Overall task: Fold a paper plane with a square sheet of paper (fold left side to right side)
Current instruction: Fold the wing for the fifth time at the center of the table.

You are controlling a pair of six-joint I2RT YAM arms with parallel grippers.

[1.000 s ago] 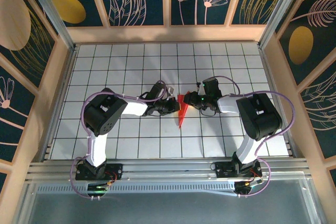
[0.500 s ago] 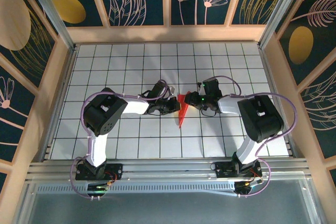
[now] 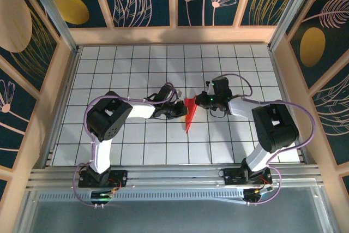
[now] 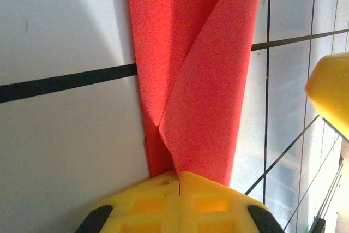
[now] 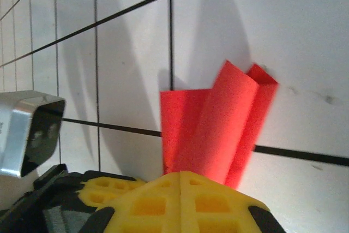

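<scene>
The square sheet of paper is folded into a slim red paper plane [image 3: 188, 118] that lies mid-table with its tip toward the near edge. My left gripper [image 3: 183, 112] holds it from the left. In the left wrist view the yellow fingers [image 4: 158, 200] are shut on the paper [image 4: 202, 80], and one flap curls up loosely. My right gripper [image 3: 197, 102] is empty, just above and to the right of the plane's wide far end. In the right wrist view its jaws [image 5: 181, 176] are shut clear of the red layers [image 5: 212, 129], which stand up off the table.
White gridded tabletop [image 3: 136, 69] with raised wooden walls [image 3: 174, 35] around it. The two grippers sit close together: a right yellow finger [image 4: 331, 91] shows in the left wrist view, and the left gripper's fingers [image 5: 106, 188] show in the right wrist view.
The right gripper has lifted clear of the plane's far end and shut, and its arm has swung slightly outward to the right. The left gripper has stayed shut on the paper and has not moved.
</scene>
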